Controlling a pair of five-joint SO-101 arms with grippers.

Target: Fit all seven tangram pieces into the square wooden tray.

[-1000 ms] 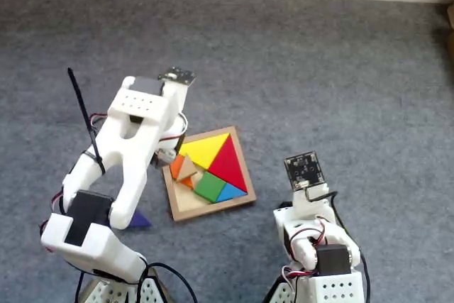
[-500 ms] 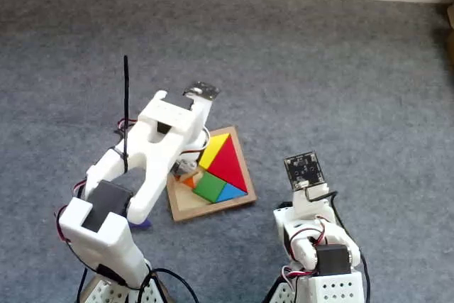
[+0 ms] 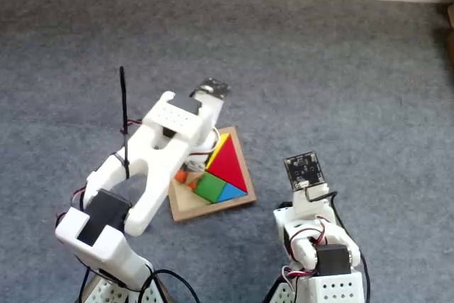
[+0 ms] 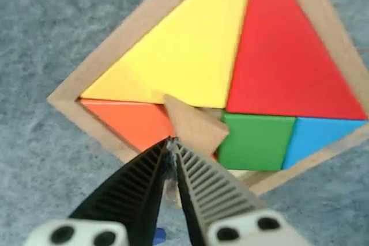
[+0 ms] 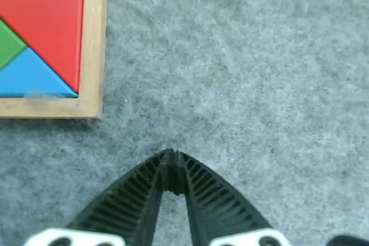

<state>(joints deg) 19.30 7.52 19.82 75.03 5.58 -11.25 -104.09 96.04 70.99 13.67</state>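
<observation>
1. I see the square wooden tray [image 3: 220,207] lying on the grey surface [image 3: 340,69], toward its near edge and between the two arm bases, turned at a slant.
2. Inside the tray, the yellow triangle [image 4: 184,44] and the red triangle [image 4: 282,56] sit flat, side by side, filling the tray's far half.
3. The orange parallelogram [image 4: 135,122] lies against a short edge of the yellow triangle. The green square [image 4: 256,139] and the blue triangle [image 4: 314,139] sit below the red one, touching each other.
4. A wood-coloured triangle [image 4: 193,122] lies askew over the seam where orange, yellow and green meet, not seated flat.
5. The left gripper [image 4: 171,142] hangs over the tray's orange corner with its jaws pressed together and nothing between them. Its tip is right at the wood-coloured triangle's corner, and I cannot tell whether it touches.
6. The right gripper [image 5: 171,155] is closed and empty, low over bare surface just off the tray's corner by the blue triangle, apart from the rim.
</observation>
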